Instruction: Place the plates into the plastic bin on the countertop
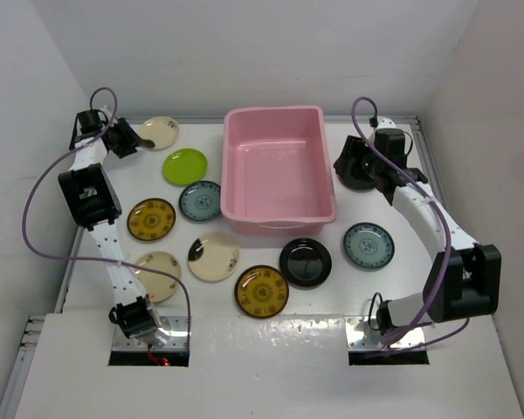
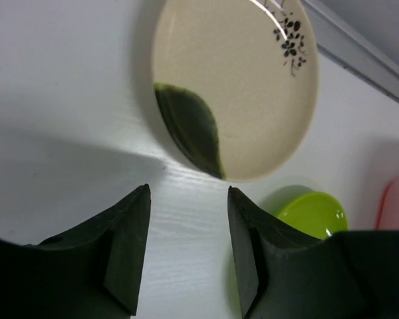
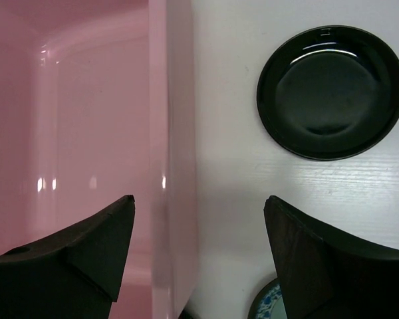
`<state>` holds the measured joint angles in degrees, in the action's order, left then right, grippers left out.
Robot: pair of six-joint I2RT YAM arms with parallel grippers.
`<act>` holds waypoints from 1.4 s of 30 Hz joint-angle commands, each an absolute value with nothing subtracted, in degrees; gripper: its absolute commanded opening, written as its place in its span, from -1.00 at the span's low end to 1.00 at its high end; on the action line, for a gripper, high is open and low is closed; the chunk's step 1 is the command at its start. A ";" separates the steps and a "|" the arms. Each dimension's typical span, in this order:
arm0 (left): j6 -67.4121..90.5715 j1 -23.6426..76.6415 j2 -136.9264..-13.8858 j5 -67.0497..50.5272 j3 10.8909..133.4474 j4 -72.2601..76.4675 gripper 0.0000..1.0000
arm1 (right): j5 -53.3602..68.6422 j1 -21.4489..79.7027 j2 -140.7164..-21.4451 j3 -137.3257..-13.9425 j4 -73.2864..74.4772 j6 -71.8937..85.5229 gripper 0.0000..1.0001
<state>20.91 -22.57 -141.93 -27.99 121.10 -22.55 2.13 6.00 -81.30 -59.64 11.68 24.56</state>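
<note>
The pink plastic bin point(image 1: 279, 170) stands at the middle back of the white countertop point(image 1: 393, 288). My left gripper point(image 1: 138, 140) is open and empty, just short of a cream plate point(image 1: 162, 131) with a dark leaf blotch point(image 2: 246, 80). A lime green plate point(image 1: 185, 166) lies beside it point(image 2: 312, 214). My right gripper point(image 1: 348, 164) is open and empty, its jaws standing either side of the bin's right wall point(image 3: 176, 133). A black plate point(image 3: 331, 92) lies just ahead on the right, largely hidden under the gripper in the top view point(image 1: 356, 182).
Left of and before the bin lie a pale blue plate point(image 1: 200, 201), an amber one point(image 1: 151, 219), two cream ones point(image 1: 213, 257) point(image 1: 160, 262), a second amber one point(image 1: 262, 291) and a black one point(image 1: 305, 262). Another pale blue plate point(image 1: 368, 245) lies right. White walls enclose the counter.
</note>
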 commanded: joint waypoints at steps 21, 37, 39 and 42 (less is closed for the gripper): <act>42.18 -20.92 -153.02 -28.47 129.63 -1.95 -1.00 | -3.08 7.91 -85.34 -73.65 19.07 30.41 0.43; 30.50 -13.82 -127.63 -36.19 134.30 -8.26 -1.00 | 1.85 -9.73 -80.60 -58.41 15.91 38.67 0.44; 28.05 -10.91 -124.47 -38.66 132.98 -9.92 -1.00 | 2.89 -13.95 -79.72 -54.87 14.34 41.48 0.44; 25.06 -2.75 -121.91 -41.48 127.72 -13.53 -1.00 | 8.49 -19.67 -81.65 -52.21 12.23 42.72 0.41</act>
<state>29.54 -10.55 -125.12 -35.03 131.83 -9.15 2.28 -16.23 -82.02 -53.56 16.78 39.11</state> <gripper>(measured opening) 0.003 0.709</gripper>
